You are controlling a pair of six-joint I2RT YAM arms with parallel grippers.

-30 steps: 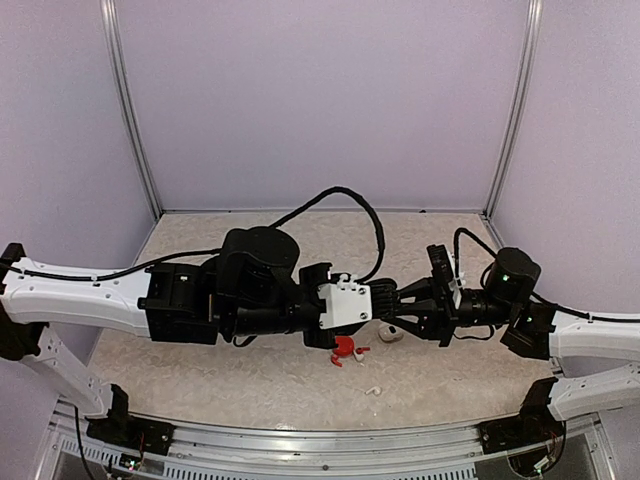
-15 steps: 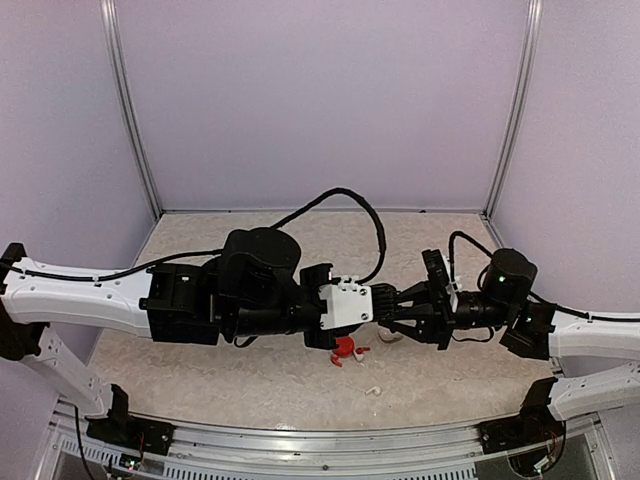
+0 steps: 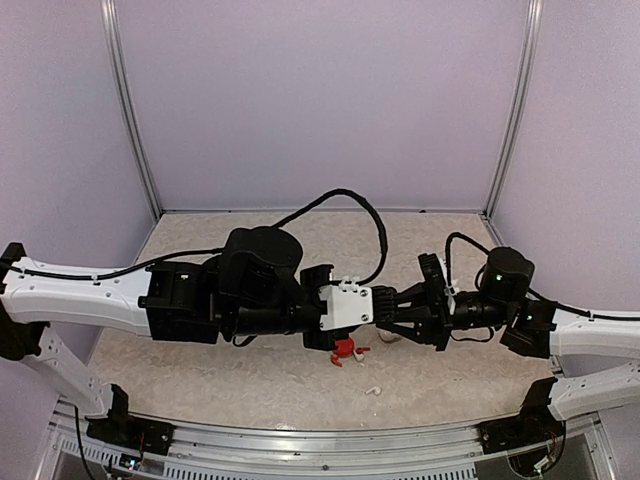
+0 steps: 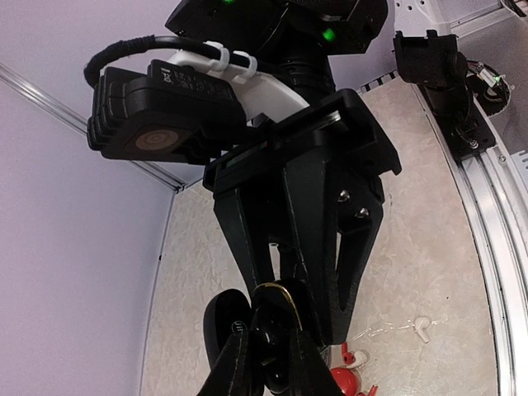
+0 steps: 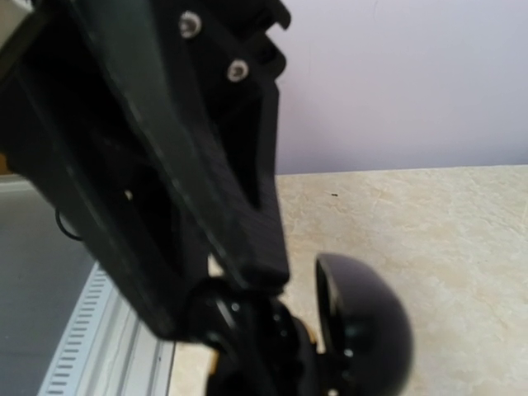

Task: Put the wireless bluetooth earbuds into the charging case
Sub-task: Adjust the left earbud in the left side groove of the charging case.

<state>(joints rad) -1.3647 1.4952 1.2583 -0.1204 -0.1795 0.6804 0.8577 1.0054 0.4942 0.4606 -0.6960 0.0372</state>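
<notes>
Meeting above the desk [image 3: 250, 385], the left gripper's [image 4: 264, 351] fingers pinch a black earbud [image 4: 266, 334] at the open black charging case [image 5: 363, 322]; the right gripper's [image 3: 385, 319] fingers clamp that case; a red case [image 3: 345, 349] lies at 7 o'clock; a white earbud [image 3: 372, 390] lies at 6 o'clock.

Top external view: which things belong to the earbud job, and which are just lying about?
Job in hand:
- black charging case, gripped by the right gripper
- right gripper, part open, tips at the case
- white earbud, lying loose
- red case

Just there:
- black cable
- metal rail at the near edge
</notes>
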